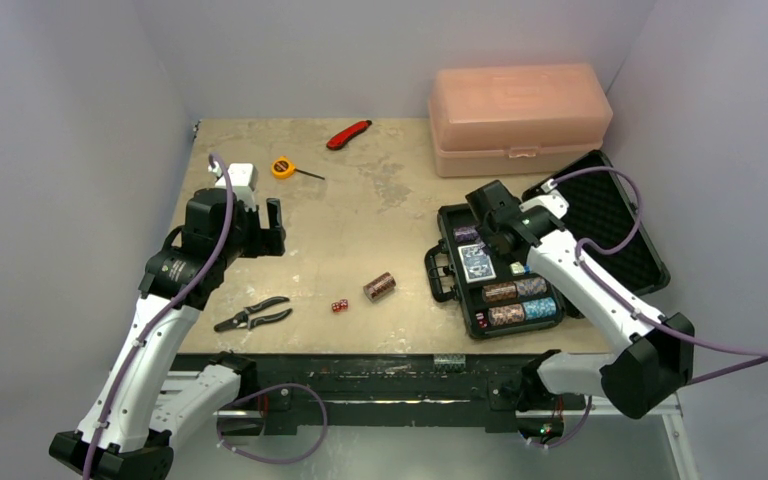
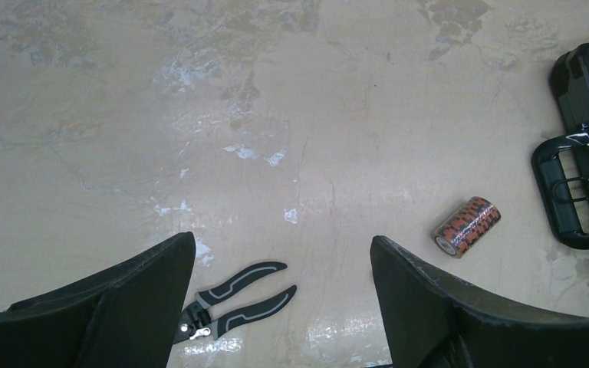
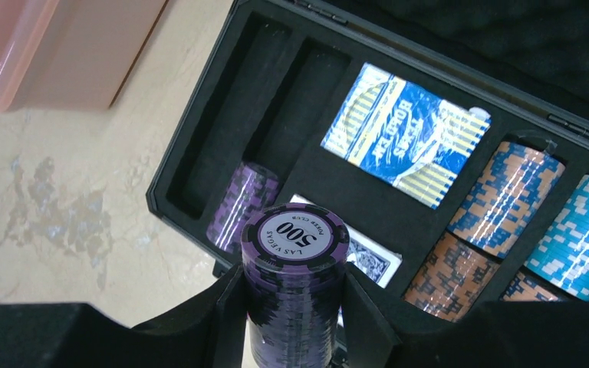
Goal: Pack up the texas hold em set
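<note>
The black case [image 1: 444, 250] lies open at the right, lid [image 1: 610, 215] back. Its foam [image 3: 330, 184] holds a blue card deck [image 3: 406, 134], a second deck [image 3: 368, 257], a purple chip roll [image 3: 241, 203], orange rolls [image 3: 506, 195] and a teal roll [image 3: 583, 234]. My right gripper [image 3: 294, 280] hovers over the case's far end, shut on a purple chip roll [image 3: 295, 241] held upright. A loose orange-black chip roll [image 1: 379, 287] and two red dice [image 1: 339, 306] lie mid-table. My left gripper [image 2: 282, 239] hangs open and empty above the table, left of that loose roll [image 2: 466, 225].
A translucent pink box [image 1: 520, 118] stands behind the case. A red utility knife [image 1: 349, 133] and a yellow tape measure [image 1: 282, 167] lie at the back. Black pliers [image 1: 252, 314] rest near the front left. The case handle [image 2: 575, 192] sticks out toward the table's middle.
</note>
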Robot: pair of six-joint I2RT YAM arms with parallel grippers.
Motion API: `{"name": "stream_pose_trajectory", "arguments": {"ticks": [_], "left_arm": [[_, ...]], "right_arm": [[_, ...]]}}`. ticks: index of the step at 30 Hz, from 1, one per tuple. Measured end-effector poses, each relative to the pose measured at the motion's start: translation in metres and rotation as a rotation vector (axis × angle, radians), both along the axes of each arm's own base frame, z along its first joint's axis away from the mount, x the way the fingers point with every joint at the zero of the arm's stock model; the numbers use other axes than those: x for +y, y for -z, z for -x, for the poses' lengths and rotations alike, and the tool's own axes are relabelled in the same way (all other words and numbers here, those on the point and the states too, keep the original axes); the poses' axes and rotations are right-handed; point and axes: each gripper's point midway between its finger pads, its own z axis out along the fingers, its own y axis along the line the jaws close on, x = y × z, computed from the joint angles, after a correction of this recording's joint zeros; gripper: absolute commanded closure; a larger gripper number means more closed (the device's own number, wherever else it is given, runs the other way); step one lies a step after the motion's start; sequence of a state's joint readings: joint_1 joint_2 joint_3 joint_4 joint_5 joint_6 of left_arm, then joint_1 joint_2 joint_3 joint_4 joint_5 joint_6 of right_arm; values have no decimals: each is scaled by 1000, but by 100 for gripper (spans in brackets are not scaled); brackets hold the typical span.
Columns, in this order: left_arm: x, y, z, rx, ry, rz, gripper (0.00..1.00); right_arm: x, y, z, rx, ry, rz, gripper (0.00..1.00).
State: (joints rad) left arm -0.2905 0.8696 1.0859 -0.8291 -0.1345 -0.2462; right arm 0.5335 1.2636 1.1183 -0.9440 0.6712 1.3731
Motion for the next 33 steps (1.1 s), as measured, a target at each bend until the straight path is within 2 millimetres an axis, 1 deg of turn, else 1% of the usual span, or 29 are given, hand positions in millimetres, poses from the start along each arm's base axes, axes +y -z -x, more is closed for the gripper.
{"name": "stream_pose_trajectory", "arguments": {"ticks": [9, 17, 21, 26, 33], "left_arm": [[0, 0, 0, 0, 0, 0, 16], [0, 0, 0, 0, -1, 0, 16], [1, 0, 0, -1, -3, -2, 16], [1, 0, 0, -1, -6, -4, 16], [2, 0, 0, -1, -7, -5, 16]], "right_arm": [[-33, 3, -17, 8, 115, -25, 100], [-46, 13, -37, 14, 152, -57, 100], [-54, 23, -49, 33, 166, -77, 100], [-56, 38, -61, 68, 163, -102, 100], [-53, 53, -75, 87, 138, -146, 100]]}}
